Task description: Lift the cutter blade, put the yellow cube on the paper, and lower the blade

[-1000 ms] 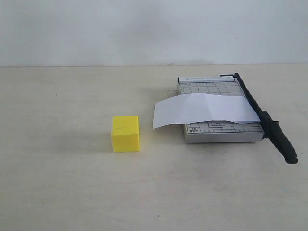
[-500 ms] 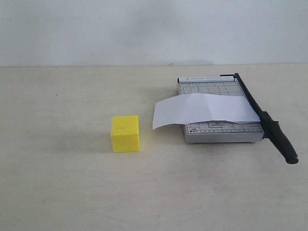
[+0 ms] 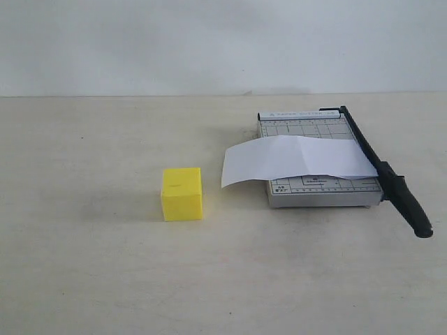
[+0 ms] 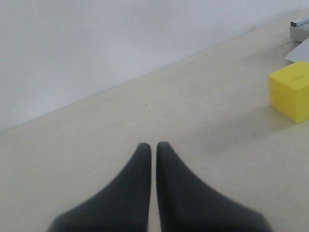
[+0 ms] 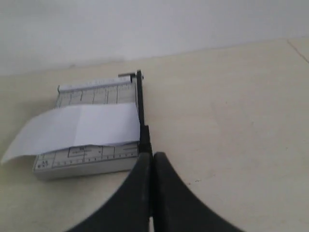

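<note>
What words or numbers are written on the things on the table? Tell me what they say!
No text here is clear enough to quote.
On the cutter board, back strip: a line of print, too blurred to read.
On the cutter board, front edge: small print and ruler marks, too small to read.
On the paper: nothing, it is blank.
On the yellow cube: no writing that I can make out.

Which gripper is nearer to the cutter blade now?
Right. The right gripper faces the cutter blade just ahead; the left gripper is farther off, past the yellow cube.
</note>
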### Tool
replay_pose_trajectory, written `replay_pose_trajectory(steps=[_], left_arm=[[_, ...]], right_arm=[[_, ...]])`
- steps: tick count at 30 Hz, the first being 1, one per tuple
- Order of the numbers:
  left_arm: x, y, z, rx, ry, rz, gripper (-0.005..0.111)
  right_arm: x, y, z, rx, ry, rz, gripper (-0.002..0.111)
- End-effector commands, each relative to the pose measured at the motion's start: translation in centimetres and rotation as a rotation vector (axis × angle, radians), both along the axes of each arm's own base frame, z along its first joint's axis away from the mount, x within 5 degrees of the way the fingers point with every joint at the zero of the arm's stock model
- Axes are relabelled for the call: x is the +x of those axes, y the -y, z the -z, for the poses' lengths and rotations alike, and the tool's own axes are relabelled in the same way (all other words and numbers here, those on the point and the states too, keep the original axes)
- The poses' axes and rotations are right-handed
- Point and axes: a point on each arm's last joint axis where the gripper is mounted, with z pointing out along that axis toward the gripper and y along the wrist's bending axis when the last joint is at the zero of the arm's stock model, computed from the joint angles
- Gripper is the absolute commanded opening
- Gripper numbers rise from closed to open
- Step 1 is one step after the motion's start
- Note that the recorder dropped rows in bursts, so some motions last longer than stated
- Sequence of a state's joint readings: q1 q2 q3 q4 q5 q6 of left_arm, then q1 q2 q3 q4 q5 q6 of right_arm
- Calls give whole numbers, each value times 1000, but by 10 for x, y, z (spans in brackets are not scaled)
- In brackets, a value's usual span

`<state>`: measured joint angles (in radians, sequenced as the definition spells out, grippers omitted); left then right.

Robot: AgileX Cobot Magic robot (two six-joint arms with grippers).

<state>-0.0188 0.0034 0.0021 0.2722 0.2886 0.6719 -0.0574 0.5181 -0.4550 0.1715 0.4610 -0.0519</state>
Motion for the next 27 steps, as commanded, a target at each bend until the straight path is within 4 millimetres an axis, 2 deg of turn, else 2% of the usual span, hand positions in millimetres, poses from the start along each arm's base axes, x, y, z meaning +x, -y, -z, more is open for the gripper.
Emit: replay_pose_trajectory(steps=[1,6,10,16,21,27], left_arm=[[0,0,-1,-1,11,6,4],[0,0,-1,-1,11,6,4],[0,0,-1,-1,11,6,4],[0,0,-1,-1,11,6,4],[0,0,-1,-1,11,6,4],[0,0,-1,-1,11,6,4]], right_arm=[[40,1,-18,-75,-154,-68,1],[87,4,-33,-96,-203,-87,1],[105,5,-38,-110,-204,-92,1],[111,6,-39,-119,-166,-82,1],[109,8,-36,-176,-201,-100,1],[109,7,-34,-139,-225,-84,1]])
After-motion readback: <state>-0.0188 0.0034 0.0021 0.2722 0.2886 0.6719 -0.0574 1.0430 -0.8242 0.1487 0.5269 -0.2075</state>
